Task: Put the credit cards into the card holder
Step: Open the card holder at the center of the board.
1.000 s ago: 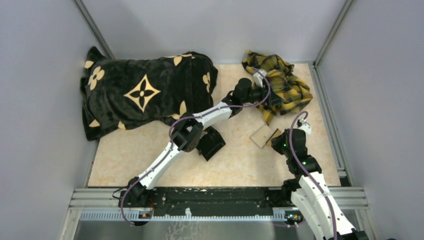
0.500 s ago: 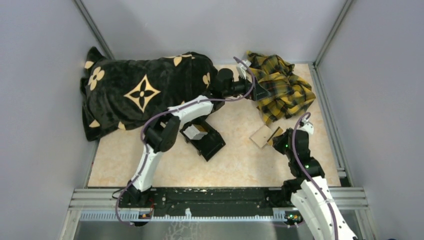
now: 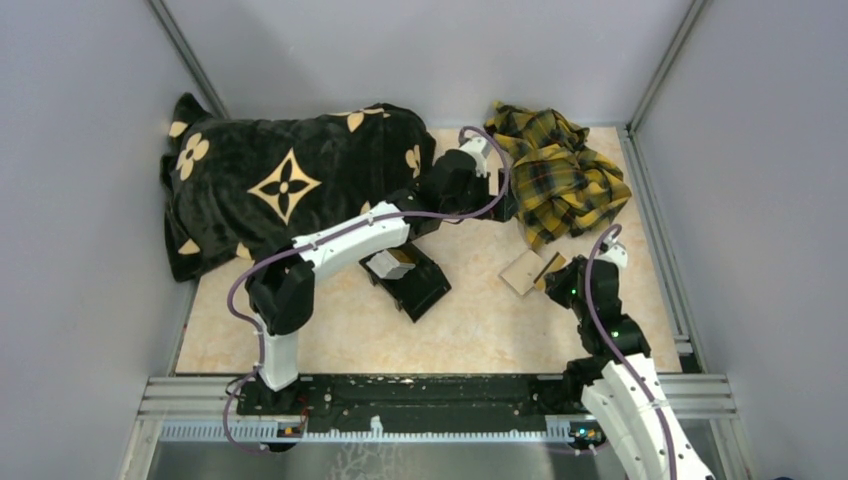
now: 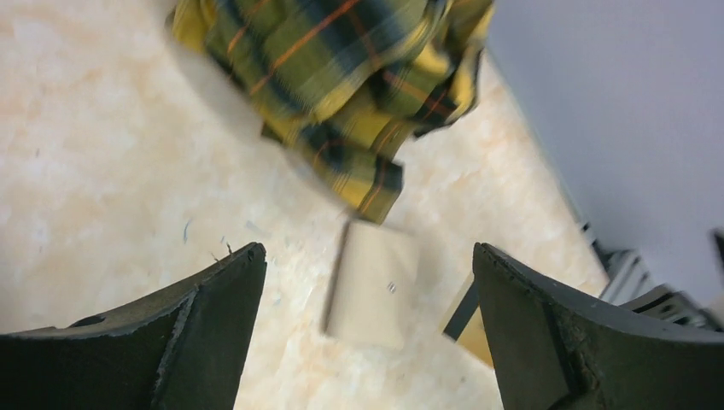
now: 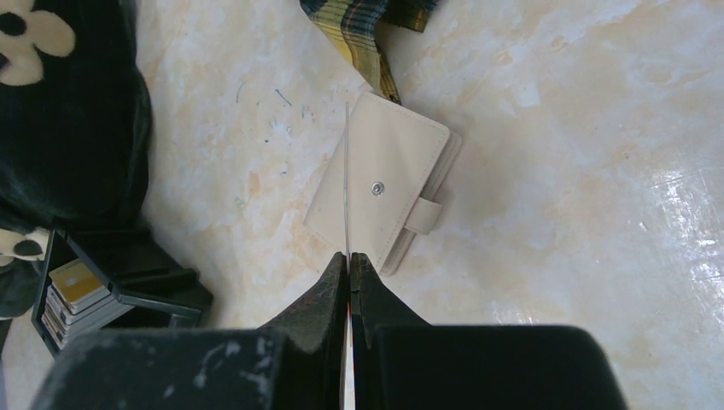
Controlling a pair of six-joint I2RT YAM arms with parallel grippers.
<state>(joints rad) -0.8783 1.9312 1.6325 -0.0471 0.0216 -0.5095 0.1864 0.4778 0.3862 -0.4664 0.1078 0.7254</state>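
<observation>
No text, number or brand can be read anywhere. The black blanket (image 3: 285, 185) carries only tan flower and four-point star motifs, without letters, and the card holder (image 5: 388, 171) shows a plain beige face with a small metal snap. The top card (image 5: 77, 286) of the stack in the tray (image 5: 162, 295) has a yellow face whose print is too small to make out, and the held card (image 5: 347, 154) stands edge-on, its faces hidden.
</observation>
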